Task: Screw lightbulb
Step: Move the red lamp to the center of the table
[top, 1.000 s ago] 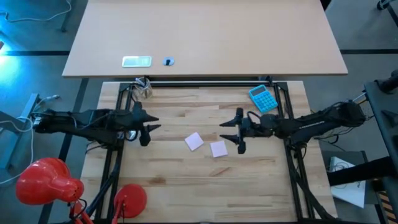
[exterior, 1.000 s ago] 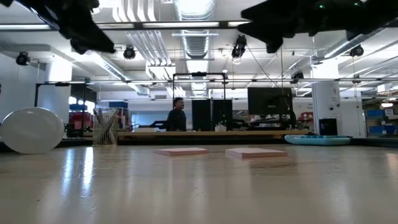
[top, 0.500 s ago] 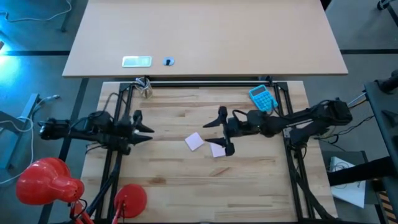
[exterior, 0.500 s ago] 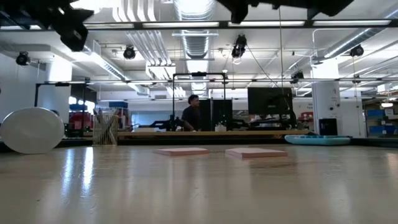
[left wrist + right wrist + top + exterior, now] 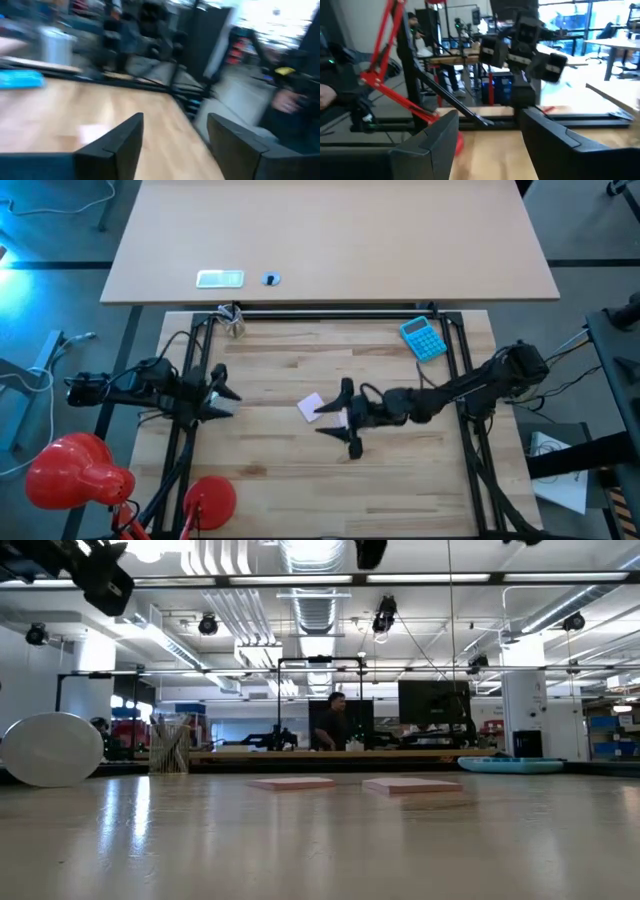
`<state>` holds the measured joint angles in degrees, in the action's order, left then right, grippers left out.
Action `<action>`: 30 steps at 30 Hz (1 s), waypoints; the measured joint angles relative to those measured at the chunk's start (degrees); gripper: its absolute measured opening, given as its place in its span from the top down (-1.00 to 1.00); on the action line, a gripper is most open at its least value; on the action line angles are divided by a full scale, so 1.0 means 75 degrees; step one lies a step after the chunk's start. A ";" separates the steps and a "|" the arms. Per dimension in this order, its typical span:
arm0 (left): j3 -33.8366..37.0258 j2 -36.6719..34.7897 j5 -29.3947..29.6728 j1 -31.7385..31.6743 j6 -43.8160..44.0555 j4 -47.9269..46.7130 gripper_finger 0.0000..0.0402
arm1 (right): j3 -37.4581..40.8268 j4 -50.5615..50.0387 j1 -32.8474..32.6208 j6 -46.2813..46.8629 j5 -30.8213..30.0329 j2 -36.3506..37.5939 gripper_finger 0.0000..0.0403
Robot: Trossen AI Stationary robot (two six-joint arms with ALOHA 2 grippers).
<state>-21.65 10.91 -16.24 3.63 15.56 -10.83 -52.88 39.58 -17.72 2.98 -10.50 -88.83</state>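
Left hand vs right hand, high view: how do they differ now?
Left hand sits near the left edge of the table; right hand is out at mid-table. Right hand hangs over the pink sticky notes; left hand has the lightbulb under it. Both are open and empty.

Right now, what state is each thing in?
Left gripper: open, empty, above the table's left edge.
Right gripper: open, empty, above the pink notes.
First note: flat, uncovered.
Second note: flat, mostly hidden under the right gripper from above.
Calculator: flat, far right corner.
Lamp: base on the table, shade past the left edge.
Lightbulb: on the table, partly hidden under the left gripper from above.
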 joint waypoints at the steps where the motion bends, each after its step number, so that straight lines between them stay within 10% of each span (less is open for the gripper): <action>1: 0.0000 0.0041 -0.0448 0.0004 0.0100 0.0163 -0.13 | -0.0199 -0.0018 -0.0145 -0.0015 -0.0126 -0.0137 -0.06; 6: -0.0003 0.0106 -0.2978 0.0008 0.0763 0.0611 -0.27 | -0.1194 -0.0190 -0.0842 -0.0442 -0.1002 -0.0848 -0.13; 15: 0.0011 -0.0287 -0.5160 0.0055 0.1157 0.0699 -0.30 | -0.3012 -0.0753 -0.1369 -0.0240 -0.1625 -0.2031 -0.16; 30: 0.1651 -0.1222 -0.4971 0.2403 0.2458 0.4645 -0.30 | -0.4460 -0.2285 -0.1388 0.0003 -0.4035 -0.2272 -0.32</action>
<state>-9.27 1.75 -53.53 21.65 34.00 24.00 -86.33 22.45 -28.13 3.01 -40.76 -105.88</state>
